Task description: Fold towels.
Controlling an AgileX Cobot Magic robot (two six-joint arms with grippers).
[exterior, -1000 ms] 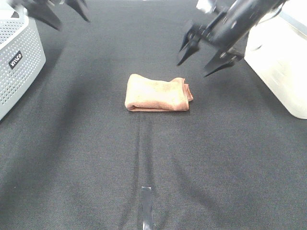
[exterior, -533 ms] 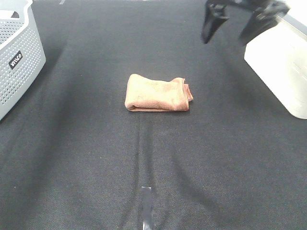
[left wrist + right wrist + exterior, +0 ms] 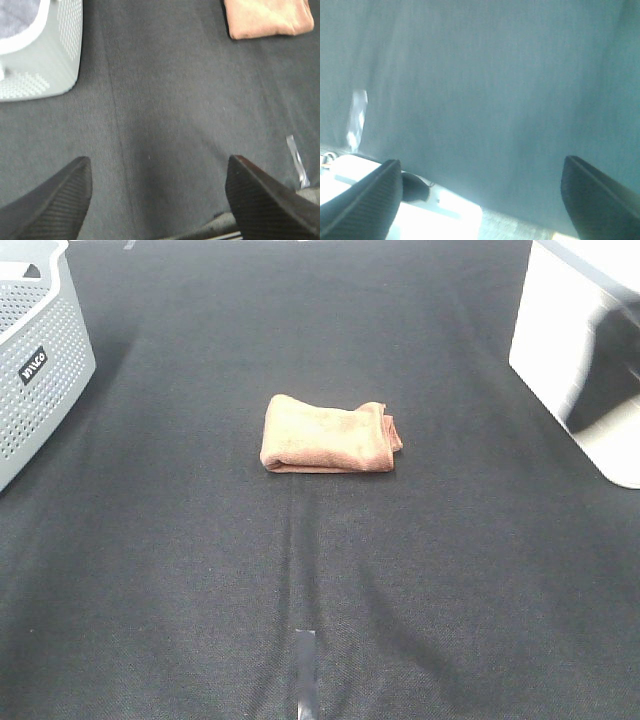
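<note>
The reddish-brown towel (image 3: 328, 434) lies folded into a small thick rectangle on the black cloth in the middle of the table. It also shows in the left wrist view (image 3: 268, 18), far from my left gripper (image 3: 159, 192), which is open and empty high above the cloth. My right gripper (image 3: 482, 192) is open and empty over bare dark cloth; the towel is out of its view. Only my right gripper shows in the exterior high view.
A grey perforated basket (image 3: 40, 360) stands at the far left and shows in the left wrist view (image 3: 42, 50). A white bin (image 3: 585, 360) stands at the far right. A strip of tape (image 3: 305, 670) marks the cloth near the front.
Both arms have pulled back and up, the left one out of the exterior high view; the right gripper was above and to the right of the towel a second ago. The towel has not moved.
</note>
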